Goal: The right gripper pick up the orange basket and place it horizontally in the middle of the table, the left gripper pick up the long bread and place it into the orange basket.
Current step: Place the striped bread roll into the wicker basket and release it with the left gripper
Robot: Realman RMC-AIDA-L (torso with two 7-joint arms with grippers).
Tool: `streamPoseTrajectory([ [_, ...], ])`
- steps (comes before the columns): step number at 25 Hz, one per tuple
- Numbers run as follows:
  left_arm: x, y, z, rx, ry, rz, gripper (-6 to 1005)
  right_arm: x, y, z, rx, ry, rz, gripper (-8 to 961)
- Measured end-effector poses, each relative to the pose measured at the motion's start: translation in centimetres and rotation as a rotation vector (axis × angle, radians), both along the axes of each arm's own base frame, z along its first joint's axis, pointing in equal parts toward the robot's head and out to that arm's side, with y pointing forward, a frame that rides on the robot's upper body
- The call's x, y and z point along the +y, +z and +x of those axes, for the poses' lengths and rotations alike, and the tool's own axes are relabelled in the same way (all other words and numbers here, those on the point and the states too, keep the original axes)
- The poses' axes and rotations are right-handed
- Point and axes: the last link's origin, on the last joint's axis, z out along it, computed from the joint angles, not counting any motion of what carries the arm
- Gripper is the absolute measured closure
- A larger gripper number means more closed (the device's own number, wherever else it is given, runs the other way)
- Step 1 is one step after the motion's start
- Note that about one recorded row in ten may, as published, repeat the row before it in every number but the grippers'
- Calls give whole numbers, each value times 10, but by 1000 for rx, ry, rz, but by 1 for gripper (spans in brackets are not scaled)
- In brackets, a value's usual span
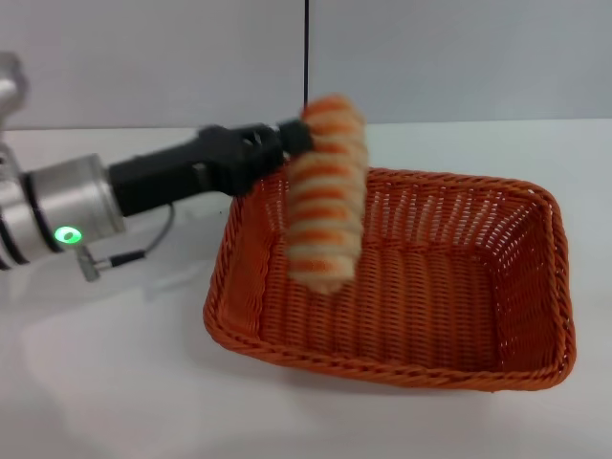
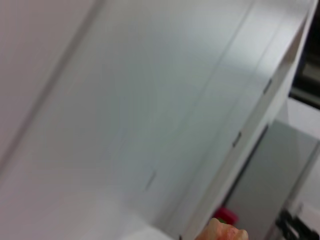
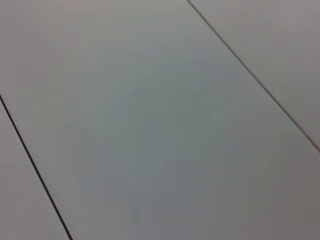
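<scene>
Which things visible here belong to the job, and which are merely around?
Job:
- black left gripper, gripping
- striped orange-and-cream long bread, hanging over
- orange woven wicker basket
- white table

Around:
- pale grey wall
- red object, unidentifiable

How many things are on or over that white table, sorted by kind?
Baskets: 1, the orange basket resting on the table.
Breads: 1, the long bread held upright above the basket by the left gripper.
Robot arms in sight: 1, the left.
Total: 3.
</scene>
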Motion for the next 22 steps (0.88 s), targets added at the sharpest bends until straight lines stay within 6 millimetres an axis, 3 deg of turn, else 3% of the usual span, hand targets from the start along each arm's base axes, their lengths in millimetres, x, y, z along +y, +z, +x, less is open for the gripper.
streamPoseTrajectory([
  [4,-3,-17,-1,45,3,-33,895,-1,-2,0,9,-4,-2,453],
  [10,-2,-23,-5,58,30,-36,894,0,-2,0,10,-2,-3,452],
  [22,-7,-11,-10,8,35,-5,666,-3,1,2,88,12,35,452],
])
